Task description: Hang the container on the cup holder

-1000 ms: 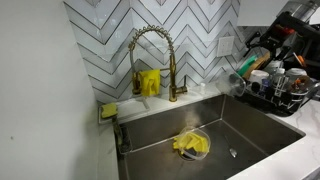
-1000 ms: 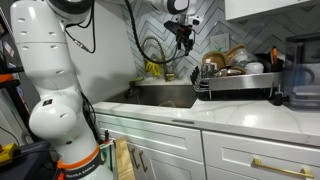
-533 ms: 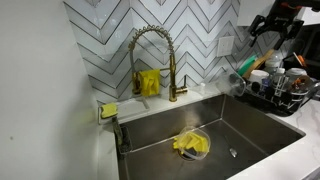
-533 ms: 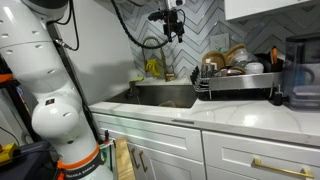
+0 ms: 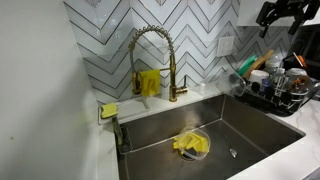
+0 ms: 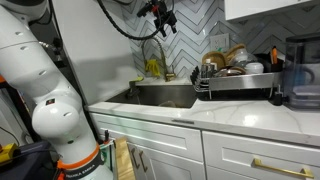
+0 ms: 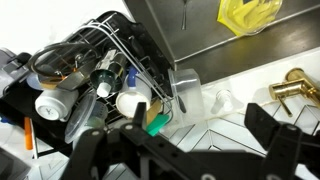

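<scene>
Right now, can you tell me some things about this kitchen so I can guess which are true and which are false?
1. The tool is holding the clear container. False: the tool is open and empty, high above the dish rack, and the container sits at the rack's corner.
2. The faucet is gold. True.
3. The yellow cloth in the sink lies in a clear bowl. True.
4. The dish rack is empty. False: it is full of cups and dishes.
5. The wall behind the sink is plain. False: it has zigzag tiles.
</scene>
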Controlling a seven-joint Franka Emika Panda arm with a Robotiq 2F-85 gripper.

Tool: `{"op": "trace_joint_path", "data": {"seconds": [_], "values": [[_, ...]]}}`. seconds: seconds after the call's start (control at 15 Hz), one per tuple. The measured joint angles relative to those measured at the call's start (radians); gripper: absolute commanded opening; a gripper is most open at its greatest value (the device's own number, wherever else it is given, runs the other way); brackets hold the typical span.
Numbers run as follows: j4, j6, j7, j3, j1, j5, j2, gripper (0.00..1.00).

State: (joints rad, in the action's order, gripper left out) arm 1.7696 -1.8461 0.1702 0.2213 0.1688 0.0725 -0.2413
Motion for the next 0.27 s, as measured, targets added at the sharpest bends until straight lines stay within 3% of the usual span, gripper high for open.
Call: {"op": "trace_joint_path", "data": {"seconds": [0.27], "values": [[0.027, -0.002, 0.0, 0.003, 0.0, 0.002, -0.041, 1.0]]}}
